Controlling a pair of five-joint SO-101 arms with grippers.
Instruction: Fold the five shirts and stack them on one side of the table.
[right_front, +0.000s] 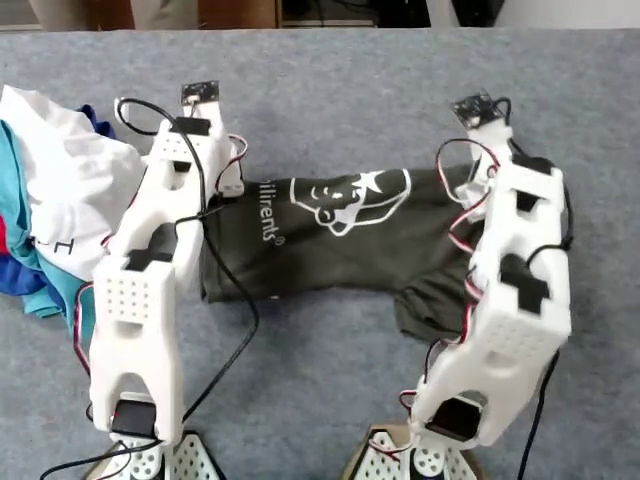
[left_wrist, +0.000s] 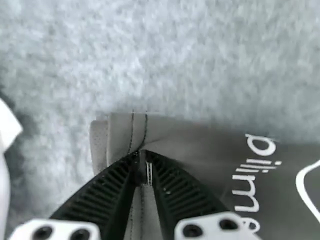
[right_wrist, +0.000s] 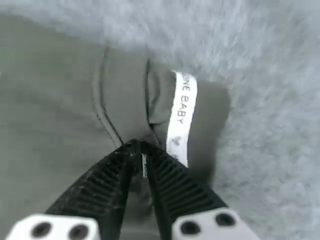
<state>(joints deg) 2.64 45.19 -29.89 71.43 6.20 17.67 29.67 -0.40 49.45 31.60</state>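
Pinching the dark shirt (right_front: 340, 258) are left gripper (left_wrist: 142, 162) and, seemingly, right gripper (right_wrist: 139, 151).

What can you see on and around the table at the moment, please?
shirt: one, dark grey with white print, spread across the table's middle
pile: one heap of shirts, white, teal and blue, count unclear, at the table's left edge
label: one, white, at the shirt's neck
table: one, grey cover
left arm: one, white, over the shirt's hem end
right arm: one, white, over the neck end
left gripper: black, shut on the shirt's hem
right gripper: black, shut on the shirt beside the label
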